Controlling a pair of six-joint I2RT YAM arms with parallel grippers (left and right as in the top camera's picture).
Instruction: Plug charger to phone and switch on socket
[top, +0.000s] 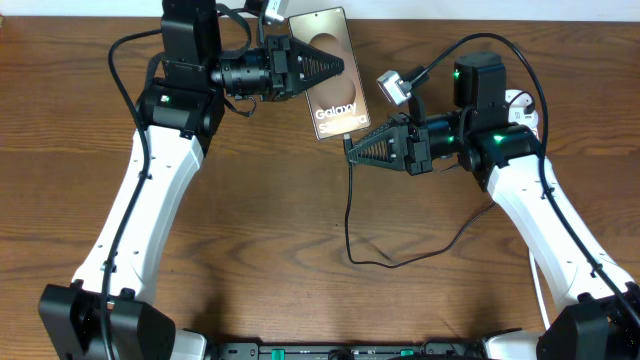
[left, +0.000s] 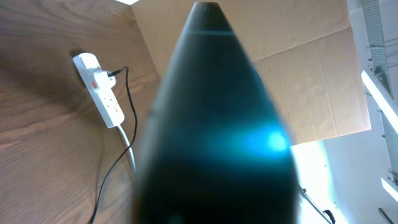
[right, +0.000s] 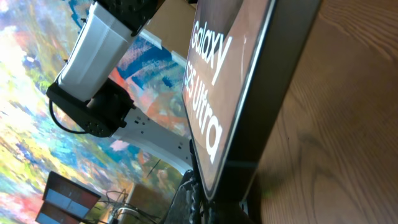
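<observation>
The phone (top: 335, 100), bronze with white "Galaxy" lettering, is held tilted above the table at the back centre. My left gripper (top: 338, 67) is shut on its upper left part. In the left wrist view the phone (left: 211, 137) is a dark blur filling the middle and hiding the fingers. My right gripper (top: 350, 148) is shut at the phone's lower end, where the charger cable (top: 348, 215) leaves its fingertips. The right wrist view shows the phone (right: 217, 93) at a slant, its bottom meeting the gripper (right: 217, 199). The white socket (left: 99, 87) lies on the table with a black cable plugged in.
In the overhead view the socket (top: 522, 103) is mostly hidden behind the right arm. Its white cord (top: 540, 290) runs down the right side. The charger cable loops over the table centre. A cardboard sheet (left: 298, 81) stands beyond the table's edge.
</observation>
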